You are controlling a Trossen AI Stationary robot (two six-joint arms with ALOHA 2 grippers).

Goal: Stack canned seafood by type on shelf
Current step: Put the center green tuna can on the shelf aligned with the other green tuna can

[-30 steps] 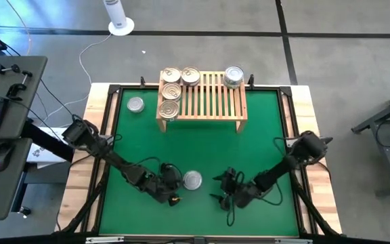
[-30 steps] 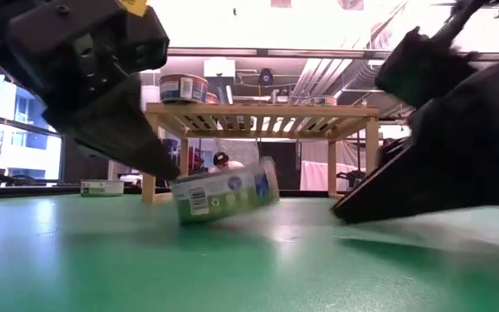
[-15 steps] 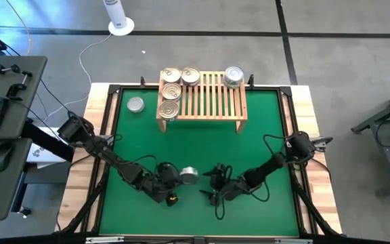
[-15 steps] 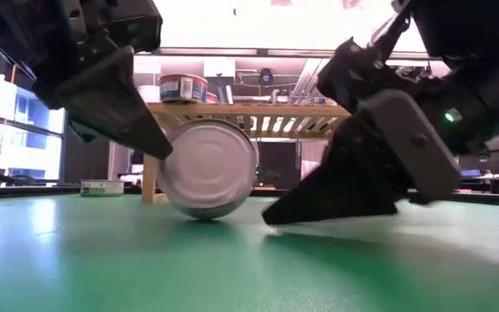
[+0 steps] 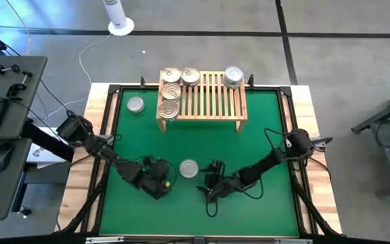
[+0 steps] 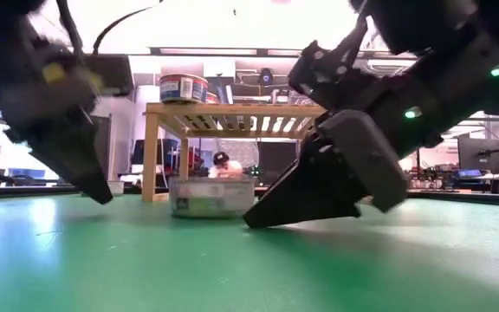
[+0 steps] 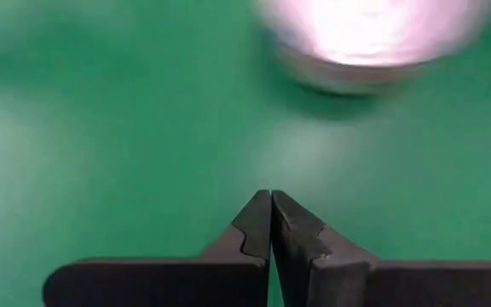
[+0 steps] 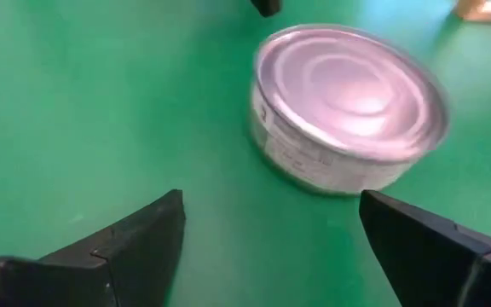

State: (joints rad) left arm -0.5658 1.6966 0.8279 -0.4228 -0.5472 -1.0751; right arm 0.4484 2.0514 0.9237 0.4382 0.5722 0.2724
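Green mat (image 5: 249, 142) under both arms. You've got the silver tin (image 5: 189, 168) flat on it, between the grippers. Left gripper (image 5: 162, 181) fingers pressed together, empty, tin just ahead. Right gripper (image 5: 208, 184) fingers spread wide, tin just beyond tips, not touching. Shelf (image 5: 212, 102) w/ other tins well apart.

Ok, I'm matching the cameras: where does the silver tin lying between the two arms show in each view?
High view: short round silver-topped tin, low centre on the green mat.
Low view: tin, centre, in front of the light-wood slatted shelf.
Left wrist view: blurred, top.
Right wrist view: upper right.
Shared landmark: green mat.
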